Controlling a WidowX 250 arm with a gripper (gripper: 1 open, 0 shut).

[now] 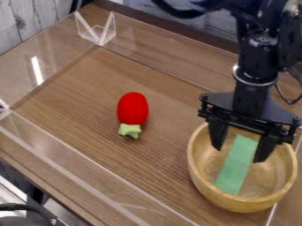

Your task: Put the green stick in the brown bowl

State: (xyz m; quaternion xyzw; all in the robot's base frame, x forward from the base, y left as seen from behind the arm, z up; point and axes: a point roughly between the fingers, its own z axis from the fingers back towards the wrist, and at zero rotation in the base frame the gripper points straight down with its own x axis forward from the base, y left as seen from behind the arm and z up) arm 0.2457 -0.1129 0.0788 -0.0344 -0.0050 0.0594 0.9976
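We record one round, light tan wooden bowl (213,195), thick-rimmed, set towards the near right corner of the tabletop (106,159). Item within: one green stick (237,168), flat and elongated, lying inside the bowl, its length running from the far side towards the near side.

We list one black robot arm (242,66) reaching in from the far right edge, its pincer (245,128) over the far part of the bowl, the two sides apart and the green stick lying beneath and between them.

We enter one red strawberry-shaped toy (132,108), green leaves pointing towards the near edge, lying on the tabletop to the left of the bowl and well apart from it.

We note also one clear, angular piece (97,26) near the far edge, and dark cables (30,214) at the near left corner, partly cut off by the view. The tabletop itself: brown, wood-toned.
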